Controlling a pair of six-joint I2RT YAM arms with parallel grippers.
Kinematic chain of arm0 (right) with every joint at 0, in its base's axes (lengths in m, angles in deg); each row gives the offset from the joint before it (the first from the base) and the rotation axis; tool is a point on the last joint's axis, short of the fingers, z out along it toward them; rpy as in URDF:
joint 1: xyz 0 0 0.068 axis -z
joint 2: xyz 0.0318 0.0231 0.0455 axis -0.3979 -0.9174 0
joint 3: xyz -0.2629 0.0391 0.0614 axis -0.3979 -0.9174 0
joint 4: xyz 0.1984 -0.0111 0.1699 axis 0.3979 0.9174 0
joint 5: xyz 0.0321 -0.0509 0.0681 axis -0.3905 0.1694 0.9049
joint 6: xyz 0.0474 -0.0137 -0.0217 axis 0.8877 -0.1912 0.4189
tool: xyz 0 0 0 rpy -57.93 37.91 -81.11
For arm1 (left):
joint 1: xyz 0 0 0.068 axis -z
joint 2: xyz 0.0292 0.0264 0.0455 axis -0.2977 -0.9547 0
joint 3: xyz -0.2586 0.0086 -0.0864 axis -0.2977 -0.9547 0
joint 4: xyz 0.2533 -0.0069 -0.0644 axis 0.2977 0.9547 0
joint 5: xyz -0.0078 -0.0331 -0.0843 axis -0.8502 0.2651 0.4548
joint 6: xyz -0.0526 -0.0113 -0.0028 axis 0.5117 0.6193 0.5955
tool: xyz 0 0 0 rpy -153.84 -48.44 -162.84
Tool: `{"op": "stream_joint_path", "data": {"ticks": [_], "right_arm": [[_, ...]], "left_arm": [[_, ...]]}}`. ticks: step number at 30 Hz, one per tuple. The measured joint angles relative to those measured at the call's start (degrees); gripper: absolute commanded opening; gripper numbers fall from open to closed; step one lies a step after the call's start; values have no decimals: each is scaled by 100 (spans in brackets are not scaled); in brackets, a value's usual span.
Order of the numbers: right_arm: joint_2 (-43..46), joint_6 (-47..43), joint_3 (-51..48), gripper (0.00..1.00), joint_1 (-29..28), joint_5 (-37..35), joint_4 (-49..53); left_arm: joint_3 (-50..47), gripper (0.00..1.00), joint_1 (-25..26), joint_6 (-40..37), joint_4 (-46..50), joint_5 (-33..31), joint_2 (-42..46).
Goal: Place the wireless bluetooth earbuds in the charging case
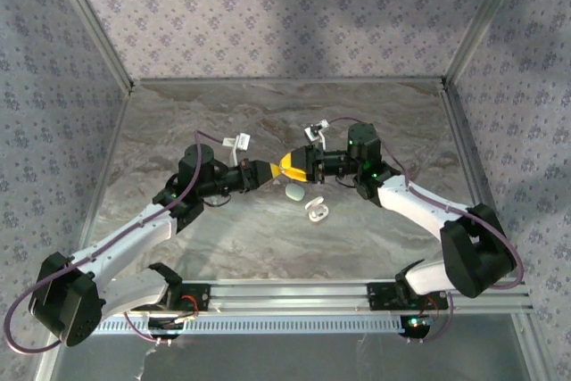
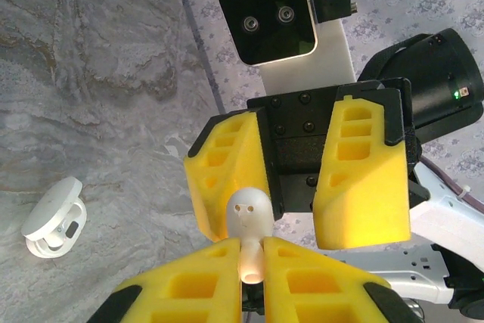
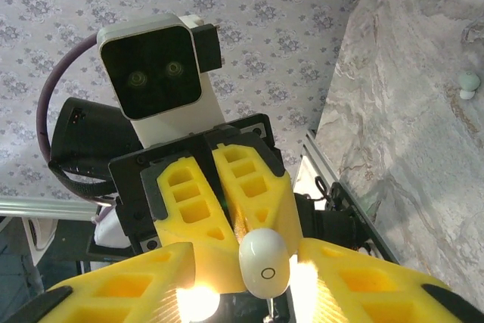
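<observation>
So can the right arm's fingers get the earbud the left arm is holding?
Probably yes. The earbud sticks out of the left fingers, and the right fingers stand apart close by it, with nothing between.

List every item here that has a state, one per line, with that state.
earbud, clamped by its stem in the left gripper, not in the case
left gripper, shut on the earbud
right gripper, open, facing the left gripper
charging case, lid open, resting on the table
pale green oval case, lying on the table beside the charging case, looks closed
</observation>
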Motion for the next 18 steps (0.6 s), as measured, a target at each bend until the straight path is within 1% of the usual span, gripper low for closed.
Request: {"op": "stream_joint_path", "data": {"ticks": [4,6,15,18], "right_arm": [[-13,-7,4,36,-2,4,24],[-20,-22,4,33,-2,4,39],[-44,-24,15,32,-55,20,109],[-44,-46,37,28,-79,20,149]], "left_arm": [[-74,14,2,2,2,0,70],[-87,14,2,2,7,0,107],[-105,14,2,0,11,-2,181],[-116,14,2,0,13,-4,181]]}}
